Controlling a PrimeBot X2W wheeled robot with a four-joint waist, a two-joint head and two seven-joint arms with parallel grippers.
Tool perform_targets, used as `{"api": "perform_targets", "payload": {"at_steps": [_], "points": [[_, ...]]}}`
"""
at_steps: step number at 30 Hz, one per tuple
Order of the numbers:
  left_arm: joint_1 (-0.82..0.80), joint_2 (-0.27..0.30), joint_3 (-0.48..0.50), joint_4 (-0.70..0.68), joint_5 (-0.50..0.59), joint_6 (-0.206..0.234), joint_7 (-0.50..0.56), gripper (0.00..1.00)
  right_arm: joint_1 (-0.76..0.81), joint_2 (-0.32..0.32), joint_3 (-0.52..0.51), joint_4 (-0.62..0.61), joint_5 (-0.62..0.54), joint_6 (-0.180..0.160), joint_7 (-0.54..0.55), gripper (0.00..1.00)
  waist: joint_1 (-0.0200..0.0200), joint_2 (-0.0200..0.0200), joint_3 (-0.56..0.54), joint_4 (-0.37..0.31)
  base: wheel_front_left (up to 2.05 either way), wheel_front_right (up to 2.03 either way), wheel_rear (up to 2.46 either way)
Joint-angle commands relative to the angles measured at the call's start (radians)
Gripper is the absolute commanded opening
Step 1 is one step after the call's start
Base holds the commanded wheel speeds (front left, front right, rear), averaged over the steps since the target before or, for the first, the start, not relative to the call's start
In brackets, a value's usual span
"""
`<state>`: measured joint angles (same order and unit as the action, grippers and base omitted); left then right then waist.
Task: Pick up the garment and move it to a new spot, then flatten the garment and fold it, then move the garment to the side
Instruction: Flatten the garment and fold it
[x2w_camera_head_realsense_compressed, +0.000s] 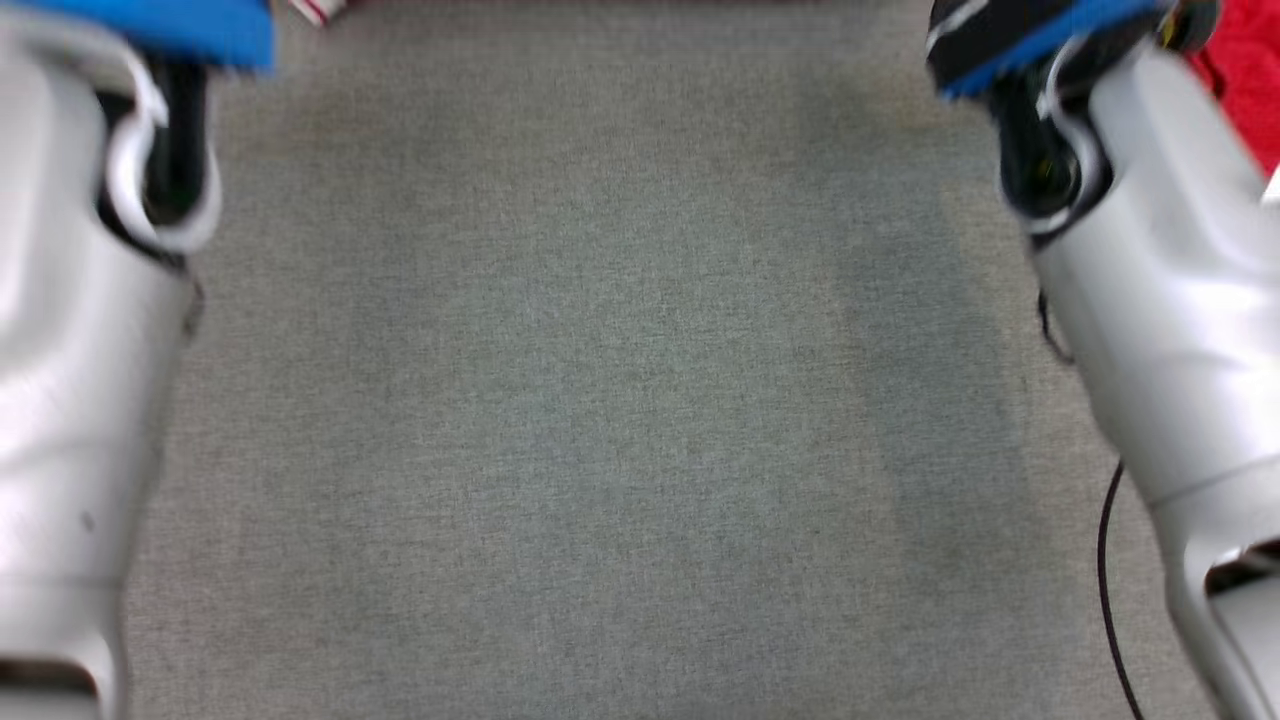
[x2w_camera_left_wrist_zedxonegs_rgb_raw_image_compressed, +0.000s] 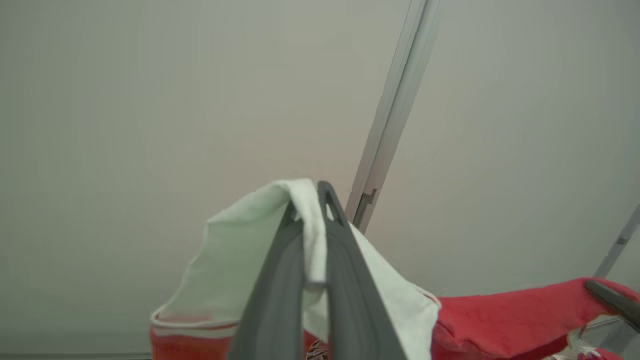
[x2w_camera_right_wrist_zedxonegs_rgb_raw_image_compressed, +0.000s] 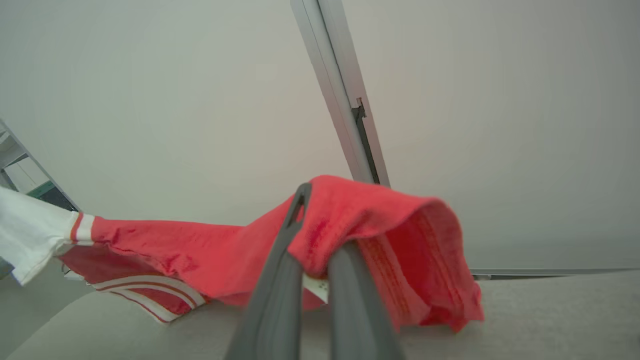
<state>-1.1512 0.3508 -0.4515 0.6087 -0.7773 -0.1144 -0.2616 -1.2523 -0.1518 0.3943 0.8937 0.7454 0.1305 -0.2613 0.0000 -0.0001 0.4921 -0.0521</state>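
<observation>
The garment is red with a white sleeve and red-and-white striped trim, and it hangs stretched between my two grippers above the grey table (x2w_camera_head_realsense_compressed: 620, 400). In the left wrist view my left gripper (x2w_camera_left_wrist_zedxonegs_rgb_raw_image_compressed: 312, 200) is shut on the white sleeve (x2w_camera_left_wrist_zedxonegs_rgb_raw_image_compressed: 235, 260), and the red body (x2w_camera_left_wrist_zedxonegs_rgb_raw_image_compressed: 510, 315) runs off to the right. My right gripper (x2w_camera_right_wrist_zedxonegs_rgb_raw_image_compressed: 320, 225) is shut on a red fold (x2w_camera_right_wrist_zedxonegs_rgb_raw_image_compressed: 390, 215); the cloth drapes over one finger and hides its tip. In the head view another red cloth (x2w_camera_head_realsense_compressed: 1250, 80) shows at the top right, beside my right forearm (x2w_camera_head_realsense_compressed: 1170, 300).
My left forearm (x2w_camera_head_realsense_compressed: 70, 350) fills the left edge of the head view. A thin black cable (x2w_camera_head_realsense_compressed: 1105, 560) hangs by the right arm. Behind the garment are a pale wall and a grey metal post (x2w_camera_right_wrist_zedxonegs_rgb_raw_image_compressed: 340, 90). A shelf frame (x2w_camera_right_wrist_zedxonegs_rgb_raw_image_compressed: 20, 170) stands at the far left.
</observation>
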Motion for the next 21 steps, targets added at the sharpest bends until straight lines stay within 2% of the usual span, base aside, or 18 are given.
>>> {"api": "perform_targets", "payload": {"at_steps": [1, 7, 10, 18, 21], "points": [[0.121, -0.016, 0.055, -0.070, 0.010, 0.015, -0.004, 0.00, 0.087, -0.005, 0.010, -0.038, 0.027, 0.001, -0.005, 0.00, 0.0000, 0.0001, -0.029, -0.006, 0.00, 0.00, 0.00], [0.511, -0.088, 0.209, -0.265, 0.056, 0.058, -0.004, 0.00, 0.355, -0.035, 0.026, -0.160, 0.086, 0.001, -0.005, 0.00, 0.0000, 0.0001, -0.102, 0.004, 0.00, 0.00, 0.00], [0.685, -0.128, 0.234, -0.324, 0.088, 0.069, -0.005, 0.00, 0.490, -0.046, 0.042, -0.209, 0.101, 0.001, -0.005, 0.00, 0.0000, 0.0001, -0.137, 0.010, 0.00, 0.00, 0.00], [1.027, -0.198, 0.300, -0.415, 0.110, 0.052, -0.004, 0.00, 0.819, -0.079, 0.038, -0.309, 0.137, 0.001, -0.005, 0.00, 0.0000, 0.0001, -0.248, 0.027, 0.00, 0.00, 0.00], [1.097, -0.210, 0.302, -0.431, 0.115, 0.052, -0.005, 0.00, 0.883, -0.085, 0.031, -0.330, 0.146, 0.001, -0.005, 0.00, 0.0000, 0.0001, -0.273, 0.030, 0.00, 0.00, 0.00]]}}
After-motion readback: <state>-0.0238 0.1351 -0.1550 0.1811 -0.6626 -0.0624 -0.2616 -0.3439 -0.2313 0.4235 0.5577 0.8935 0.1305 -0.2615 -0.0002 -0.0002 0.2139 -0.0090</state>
